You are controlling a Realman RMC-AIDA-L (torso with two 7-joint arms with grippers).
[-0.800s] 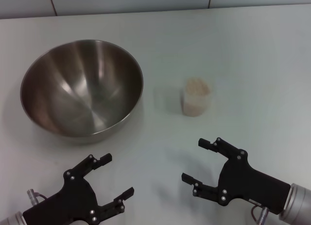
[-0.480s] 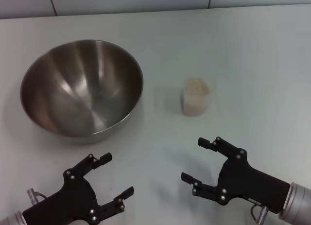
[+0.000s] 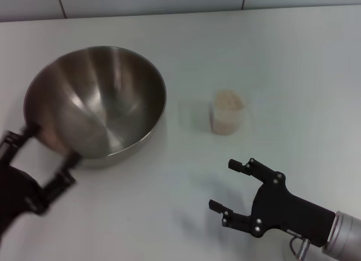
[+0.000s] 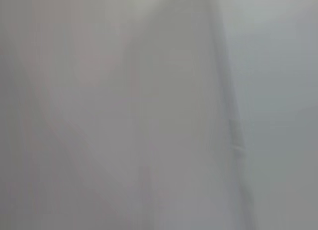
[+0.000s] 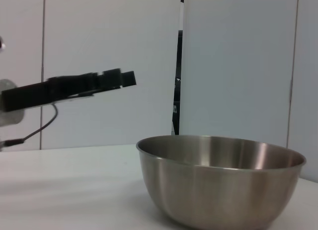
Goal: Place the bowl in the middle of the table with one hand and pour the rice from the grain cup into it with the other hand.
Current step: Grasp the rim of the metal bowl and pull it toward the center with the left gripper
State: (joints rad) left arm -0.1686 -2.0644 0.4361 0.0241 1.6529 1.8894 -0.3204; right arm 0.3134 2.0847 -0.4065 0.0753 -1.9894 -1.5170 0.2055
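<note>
Steel mixing bowl [image 3: 95, 101] stands upright on the white table [image 3: 282, 63], on the robot's left side and not yet in the middle. To its right, well apart from it, stands the small clear grain cup [image 3: 227, 113], upright and nearly full of pale rice [image 3: 228, 100].

Left gripper [image 3: 35, 159] is at the near left edge of the bowl with its jaws spread wide. One finger is close to the rim on the left and the other is close to the rim on the near side. I cannot tell if either finger touches the metal. The left wrist view shows only a pale blur and gives no help. In the right wrist view this gripper [image 5: 94, 83] appears higher than the bowl's rim [image 5: 221, 140].

Right gripper [image 3: 240, 187] hovers low over the table, nearer to the robot than the cup and apart from it, also with spread jaws that hold nothing.

I judge that the step now is to take the bowl by its rim. The risk is in the smooth, curved wall: if the jaws close on it too shallow, the bowl can slip out or tip up on one side, and a slide toward the right can knock the light cup over and spill the rice
</note>
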